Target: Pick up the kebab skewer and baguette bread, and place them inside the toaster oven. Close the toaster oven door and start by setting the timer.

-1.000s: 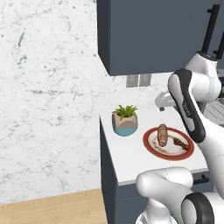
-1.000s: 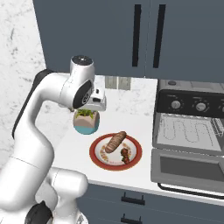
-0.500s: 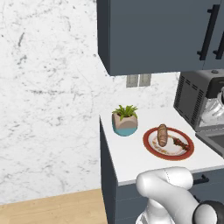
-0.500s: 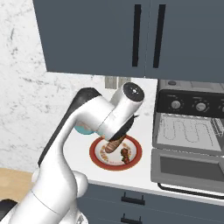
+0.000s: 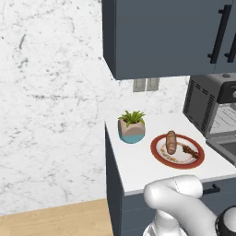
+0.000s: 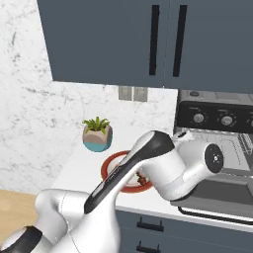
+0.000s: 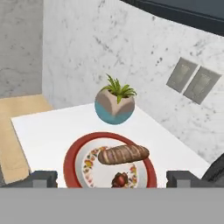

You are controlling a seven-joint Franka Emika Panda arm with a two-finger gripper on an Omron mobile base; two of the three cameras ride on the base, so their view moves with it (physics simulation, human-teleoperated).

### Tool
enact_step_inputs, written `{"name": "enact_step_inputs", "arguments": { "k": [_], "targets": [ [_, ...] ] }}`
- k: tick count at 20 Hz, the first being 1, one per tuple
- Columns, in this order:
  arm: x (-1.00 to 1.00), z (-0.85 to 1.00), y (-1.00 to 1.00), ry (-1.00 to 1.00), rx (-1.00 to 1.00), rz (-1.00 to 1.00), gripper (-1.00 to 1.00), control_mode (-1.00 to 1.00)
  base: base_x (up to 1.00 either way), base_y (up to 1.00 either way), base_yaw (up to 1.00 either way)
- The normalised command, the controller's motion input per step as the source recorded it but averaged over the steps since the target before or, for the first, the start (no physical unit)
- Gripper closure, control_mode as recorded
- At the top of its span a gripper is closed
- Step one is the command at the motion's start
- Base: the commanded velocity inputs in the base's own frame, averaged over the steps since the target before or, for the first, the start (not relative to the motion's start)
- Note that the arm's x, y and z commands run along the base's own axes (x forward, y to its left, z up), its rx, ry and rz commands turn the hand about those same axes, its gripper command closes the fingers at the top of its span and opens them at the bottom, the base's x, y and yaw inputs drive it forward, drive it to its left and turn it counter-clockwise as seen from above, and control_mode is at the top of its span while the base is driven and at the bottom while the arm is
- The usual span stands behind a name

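Note:
A red-rimmed plate lies on the white counter. The tan baguette bread rests across it, and the dark kebab skewer lies just below the loaf at the view's lower edge. My gripper hangs to the right of the plate, open wide with nothing between its fingertips. From the left base, the baguette and skewer lie side by side on the plate. The toaster oven stands to the right, its door folded down open. My arm hides most of the plate in the right base view.
A potted plant in a tan and blue pot stands behind the plate, near the marble wall. Two wall outlets sit above the counter. Dark cabinets hang overhead. The oven's knobs face forward above its open door.
My arm has swung down and to the right, leaving the upper part of the left base view and crossing in front of the plate. The jaws stay open.

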Motion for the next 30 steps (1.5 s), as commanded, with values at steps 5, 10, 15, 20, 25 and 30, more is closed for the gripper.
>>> {"name": "enact_step_inputs", "arguments": {
  "k": [5, 10, 15, 20, 25, 30],
  "targets": [
    [0.33, -0.14, -1.00, -0.12, -0.03, 0.09, -1.00, -1.00, 0.00, 0.00, 0.00],
    [0.83, -0.16, -0.68, 0.00, 0.00, 0.00, -1.00, -1.00, 0.00, 0.00, 0.00],
    [0.43, -0.49, -0.45, 0.00, -0.01, -0.01, -1.00, -1.00, 0.00, 0.00, 0.00],
    [0.40, -0.70, -0.30, 0.00, 0.00, -0.06, -1.00, -1.00, 0.00, 0.00, 0.00],
    [0.56, -0.20, -0.61, 0.00, 0.00, -0.12, -1.00, -1.00, 0.00, 0.00, 0.00],
    [0.43, -0.16, -0.34, -0.03, 0.00, -0.11, -1.00, -1.00, 0.00, 0.00, 0.00]
  ]
}}
